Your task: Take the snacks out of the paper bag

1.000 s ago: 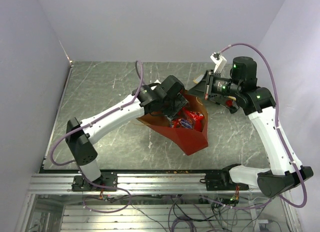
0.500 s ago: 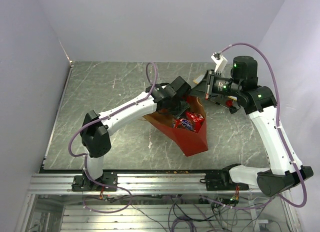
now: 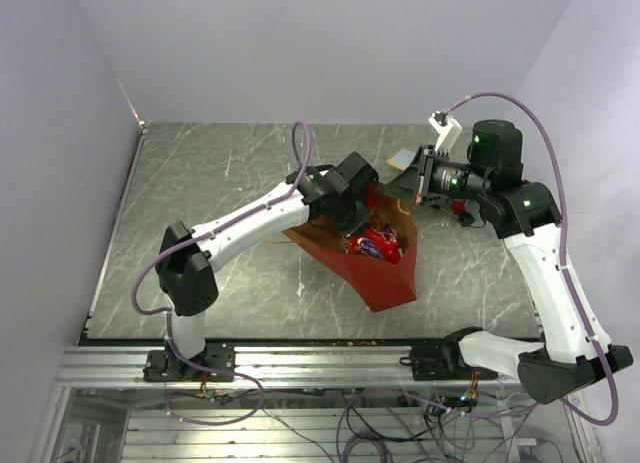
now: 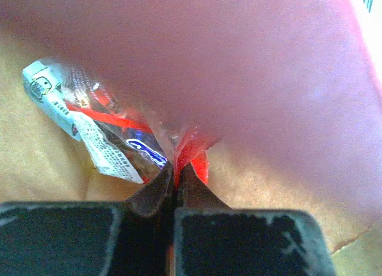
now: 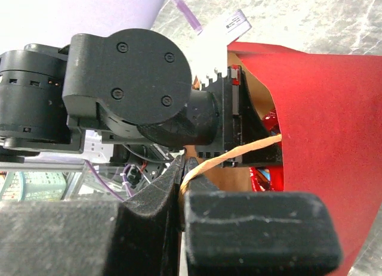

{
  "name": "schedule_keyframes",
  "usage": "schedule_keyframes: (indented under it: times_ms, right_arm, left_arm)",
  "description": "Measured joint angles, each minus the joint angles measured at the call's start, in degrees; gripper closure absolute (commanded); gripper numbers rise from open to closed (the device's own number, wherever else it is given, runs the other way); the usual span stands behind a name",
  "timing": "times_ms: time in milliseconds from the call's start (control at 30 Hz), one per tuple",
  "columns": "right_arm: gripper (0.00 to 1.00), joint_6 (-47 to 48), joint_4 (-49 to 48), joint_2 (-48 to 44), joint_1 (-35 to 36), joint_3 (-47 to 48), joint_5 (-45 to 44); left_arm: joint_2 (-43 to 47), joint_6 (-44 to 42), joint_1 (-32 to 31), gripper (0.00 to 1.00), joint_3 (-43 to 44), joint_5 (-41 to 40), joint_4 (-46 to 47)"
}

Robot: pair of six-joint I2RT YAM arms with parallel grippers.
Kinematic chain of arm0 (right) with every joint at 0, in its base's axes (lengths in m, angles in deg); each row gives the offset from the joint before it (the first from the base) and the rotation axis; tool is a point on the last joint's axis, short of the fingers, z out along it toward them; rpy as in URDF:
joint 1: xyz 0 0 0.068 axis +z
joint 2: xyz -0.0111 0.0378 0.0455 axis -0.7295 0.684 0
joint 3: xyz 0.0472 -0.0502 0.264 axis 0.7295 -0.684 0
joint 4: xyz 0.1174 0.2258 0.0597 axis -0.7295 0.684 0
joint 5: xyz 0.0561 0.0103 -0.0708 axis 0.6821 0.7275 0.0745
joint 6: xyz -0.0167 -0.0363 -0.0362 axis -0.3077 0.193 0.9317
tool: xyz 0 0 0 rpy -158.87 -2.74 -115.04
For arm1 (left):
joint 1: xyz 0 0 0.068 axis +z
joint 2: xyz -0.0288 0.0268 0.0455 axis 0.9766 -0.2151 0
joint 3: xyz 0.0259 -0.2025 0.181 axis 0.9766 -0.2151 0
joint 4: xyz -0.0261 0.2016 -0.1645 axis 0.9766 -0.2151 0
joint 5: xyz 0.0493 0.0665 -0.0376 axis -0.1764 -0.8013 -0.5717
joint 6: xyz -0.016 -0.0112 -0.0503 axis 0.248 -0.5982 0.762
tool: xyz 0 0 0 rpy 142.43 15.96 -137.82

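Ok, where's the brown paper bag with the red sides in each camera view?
Top external: the brown kraft paper bag with red side panels lies mid-frame, its mouth facing the far side.
Left wrist: its tan inside fills the frame, with a red wall blurred above.
Right wrist: its red panel fills the right side.
Shared landmark: the shiny red snack packet in its mouth.

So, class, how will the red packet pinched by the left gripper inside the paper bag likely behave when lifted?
Probably floppy: the red packet crumples into a thin fold at the left gripper. Its shiny film looks slippery, so that small pinch might slide off. It seems light, and may drag the clear printed packet along.
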Motion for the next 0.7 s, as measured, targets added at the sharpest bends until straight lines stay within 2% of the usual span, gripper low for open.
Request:
schedule_keyframes:
  times_ms: [200, 433, 700]
  right_arm:
    - [1.0, 0.02, 0.09, -0.5, 0.0, -0.17, -1.01]
    - [1.0, 0.02, 0.52, -0.5, 0.0, -0.17, -2.69]
    - [1.0, 0.02, 2.14, -0.5, 0.0, -0.17, -6.27]
  left_arm:
    - [3.96, -1.79, 0.02, 0.93, -3.19, 0.72, 0.33]
    - [10.75, -3.91, 0.07, 0.93, -9.81, 2.43, 5.07]
    - [14.01, -8.55, 0.2, 0.93, -11.1, 3.85, 9.29]
